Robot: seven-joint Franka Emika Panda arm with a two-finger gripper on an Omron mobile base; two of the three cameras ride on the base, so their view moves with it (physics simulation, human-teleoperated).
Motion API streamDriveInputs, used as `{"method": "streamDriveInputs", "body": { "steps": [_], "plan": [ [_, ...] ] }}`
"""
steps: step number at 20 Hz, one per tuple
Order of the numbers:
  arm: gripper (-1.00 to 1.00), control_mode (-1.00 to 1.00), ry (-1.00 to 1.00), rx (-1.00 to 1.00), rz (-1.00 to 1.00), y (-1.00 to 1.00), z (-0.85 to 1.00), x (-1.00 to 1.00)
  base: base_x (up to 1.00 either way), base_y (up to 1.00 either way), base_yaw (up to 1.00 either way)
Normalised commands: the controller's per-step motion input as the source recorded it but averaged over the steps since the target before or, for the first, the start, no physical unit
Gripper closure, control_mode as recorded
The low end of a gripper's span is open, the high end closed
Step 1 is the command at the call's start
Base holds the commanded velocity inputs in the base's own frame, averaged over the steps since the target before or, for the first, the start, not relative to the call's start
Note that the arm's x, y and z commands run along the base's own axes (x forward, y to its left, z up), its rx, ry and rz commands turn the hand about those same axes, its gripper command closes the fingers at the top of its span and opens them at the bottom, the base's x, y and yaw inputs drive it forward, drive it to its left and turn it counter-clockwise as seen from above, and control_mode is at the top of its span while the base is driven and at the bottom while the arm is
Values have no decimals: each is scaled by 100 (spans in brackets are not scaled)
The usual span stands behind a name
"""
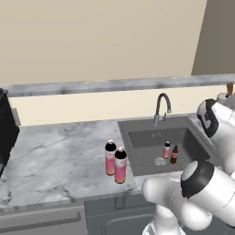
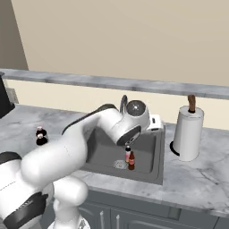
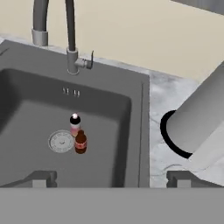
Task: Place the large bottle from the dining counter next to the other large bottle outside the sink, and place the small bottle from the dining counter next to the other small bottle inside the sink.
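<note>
Inside the dark grey sink (image 1: 143,140) (image 3: 109,113) the small dark brown bottle (image 3: 80,142) (image 1: 174,155) (image 2: 131,161) stands upright beside the round drain (image 3: 61,141). Right behind it, almost touching, is the small pale pinkish bottle (image 3: 75,124) (image 1: 166,149) (image 2: 128,154). Two large pink-labelled bottles (image 1: 110,157) (image 1: 120,165) stand side by side on the marble counter left of the sink. My gripper (image 3: 111,180) hangs open above the sink's front part, well above the small bottles, with nothing between its fingers (image 3: 41,178). The dining counter is out of view.
A tall curved faucet (image 1: 161,108) (image 3: 70,39) rises behind the basin. A paper towel roll (image 2: 188,132) (image 3: 197,118) stands on the counter right of the sink. A black appliance (image 1: 4,131) sits at the far left. The backsplash wall runs behind.
</note>
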Motion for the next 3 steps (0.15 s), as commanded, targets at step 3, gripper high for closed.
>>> {"method": "streamDriveInputs", "body": {
  "steps": [3],
  "plan": [
    [-100, -100, 10, 3, 0, -9, 73, -52, 0, 0, 0]
  ]
}}
